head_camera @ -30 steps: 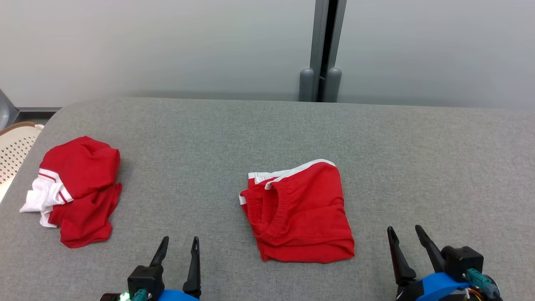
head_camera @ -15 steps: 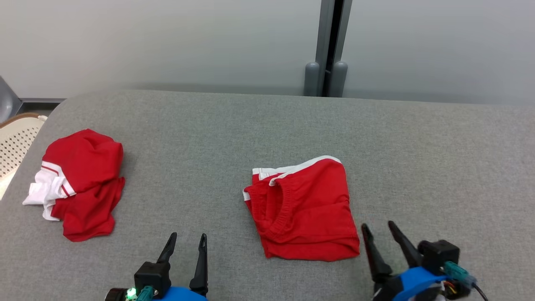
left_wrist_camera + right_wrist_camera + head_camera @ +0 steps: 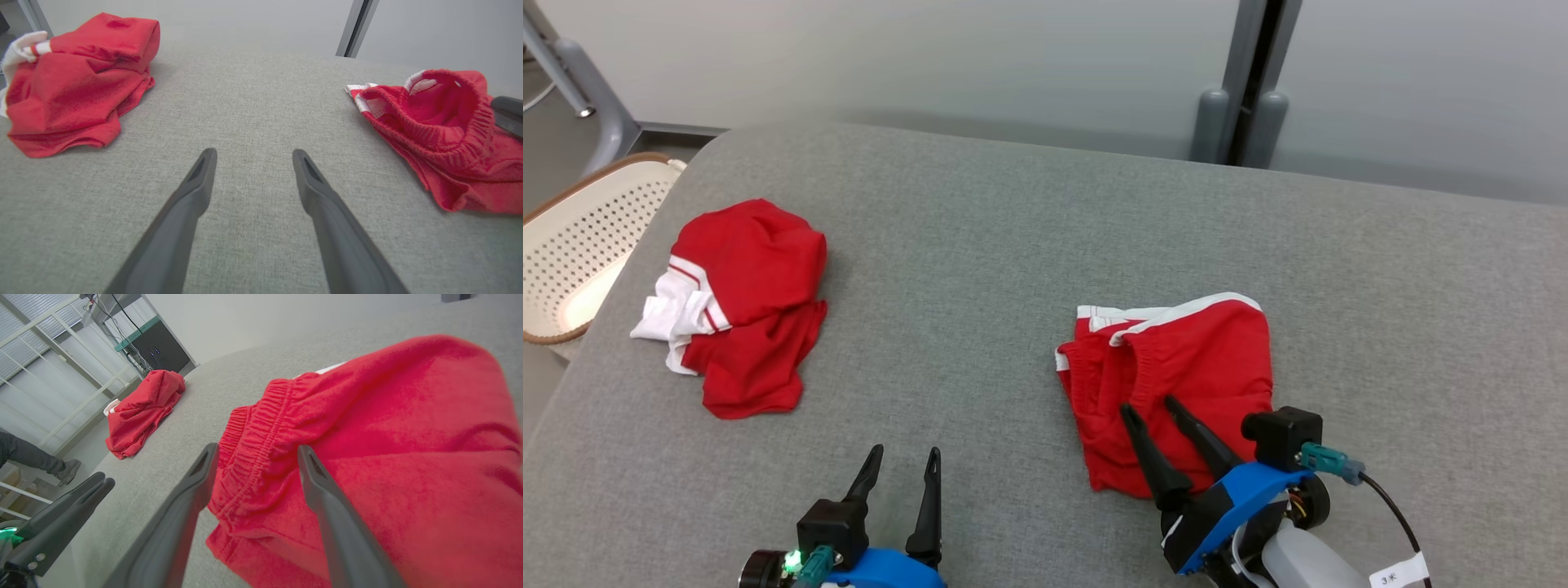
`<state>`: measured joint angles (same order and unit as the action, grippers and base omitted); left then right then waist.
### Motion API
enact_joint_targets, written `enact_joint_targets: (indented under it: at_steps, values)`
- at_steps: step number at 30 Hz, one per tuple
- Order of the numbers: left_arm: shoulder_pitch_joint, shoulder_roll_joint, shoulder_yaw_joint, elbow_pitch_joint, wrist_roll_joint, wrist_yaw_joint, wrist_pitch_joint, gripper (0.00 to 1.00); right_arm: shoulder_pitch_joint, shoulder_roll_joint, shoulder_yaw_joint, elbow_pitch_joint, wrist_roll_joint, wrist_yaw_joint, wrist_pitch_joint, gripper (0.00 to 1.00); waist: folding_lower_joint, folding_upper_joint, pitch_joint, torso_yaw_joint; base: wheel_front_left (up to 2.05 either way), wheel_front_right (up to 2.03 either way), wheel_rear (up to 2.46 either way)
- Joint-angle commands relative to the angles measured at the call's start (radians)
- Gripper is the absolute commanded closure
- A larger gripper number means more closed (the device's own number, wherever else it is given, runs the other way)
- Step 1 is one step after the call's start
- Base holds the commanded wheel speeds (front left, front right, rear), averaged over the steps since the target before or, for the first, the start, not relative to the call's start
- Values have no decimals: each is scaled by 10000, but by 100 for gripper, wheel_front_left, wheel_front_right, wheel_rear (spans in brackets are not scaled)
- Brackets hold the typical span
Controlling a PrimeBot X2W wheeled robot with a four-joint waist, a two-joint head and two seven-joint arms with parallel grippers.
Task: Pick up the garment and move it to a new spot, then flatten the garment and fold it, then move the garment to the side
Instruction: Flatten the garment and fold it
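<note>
Folded red shorts with white trim [image 3: 1176, 384] lie right of centre on the grey fabric worktop [image 3: 980, 245]; my right fingers [image 3: 1199, 437], spread and empty, sit over their 7 o'clock corner, my left fingers [image 3: 929, 498], also spread, have them off at 2 o'clock, so right's nearer.
</note>
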<state>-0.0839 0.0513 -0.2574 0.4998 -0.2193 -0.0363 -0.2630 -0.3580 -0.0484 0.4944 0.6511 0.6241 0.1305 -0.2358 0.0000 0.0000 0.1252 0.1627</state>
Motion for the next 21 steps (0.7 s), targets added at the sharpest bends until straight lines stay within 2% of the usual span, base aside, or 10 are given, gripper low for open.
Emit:
enact_joint_targets:
  at_steps: [1,10,11,13,21]
  values:
    - [-85,-4,10,20,-13,1,-25,0,-176,-41,92,99,114,3,-4,0,0,0,84,106,0,0,0]
    - [-124,-5,-130,-28,-121,30,-25,0,-772,-40,749,796,834,4,-222,0,0,0,209,224,0,0,0]
    - [-161,-5,-167,-35,-147,25,-25,0,-829,-40,793,840,863,4,-241,47,0,0,233,220,0,0,0]
    - [-222,-5,-260,-52,-166,-1,-25,0,-962,-38,907,898,917,4,-258,100,0,0,279,222,0,0,0]
    - [-427,-5,-649,-25,-269,-64,-25,0,-1705,-34,1425,863,637,4,-298,100,0,0,401,442,0,0,0]
